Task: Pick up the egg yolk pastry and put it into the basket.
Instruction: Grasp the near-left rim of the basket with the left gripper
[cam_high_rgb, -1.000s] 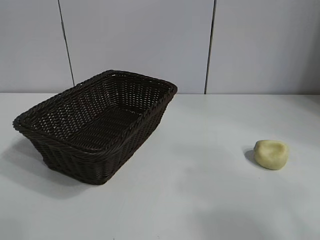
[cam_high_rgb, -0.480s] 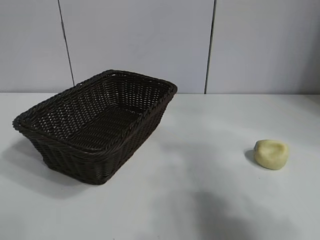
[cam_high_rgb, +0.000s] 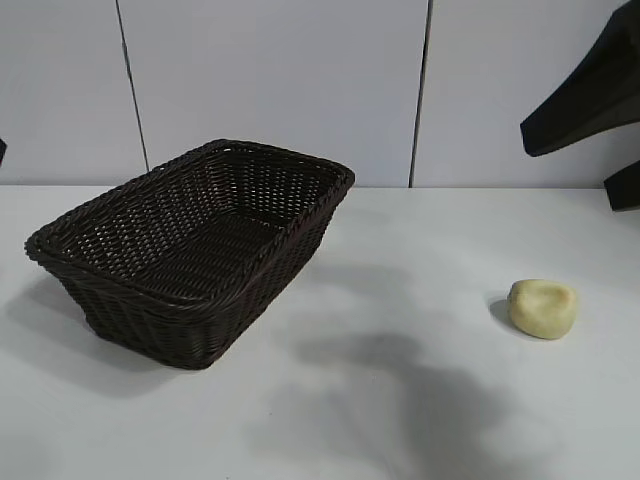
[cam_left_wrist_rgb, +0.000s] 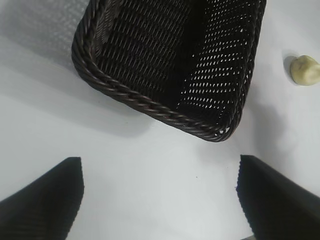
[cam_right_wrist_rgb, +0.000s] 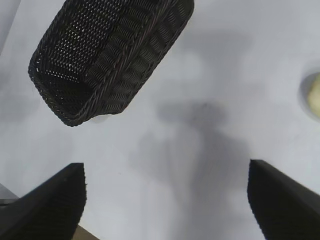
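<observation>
Coming in with both the right tool (cam_right_wrist_rgb: 167, 200) and left tool (cam_left_wrist_rgb: 160, 200) spread wide, a careless descent could dent the soft pastry (cam_high_rgb: 542, 308) near the table's (cam_high_rgb: 420, 250) right edge, apart from the basket (cam_high_rgb: 190, 250).

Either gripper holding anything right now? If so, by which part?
Nothing held. Left gripper and right gripper are open and empty; the egg yolk pastry sits on the table, outside the basket.

Bare tabletop (cam_high_rgb: 400, 300) all round egg yolk pastry (cam_high_rgb: 542, 308); basket (cam_high_rgb: 200, 250) well apart, interior apparently unobstructed.
</observation>
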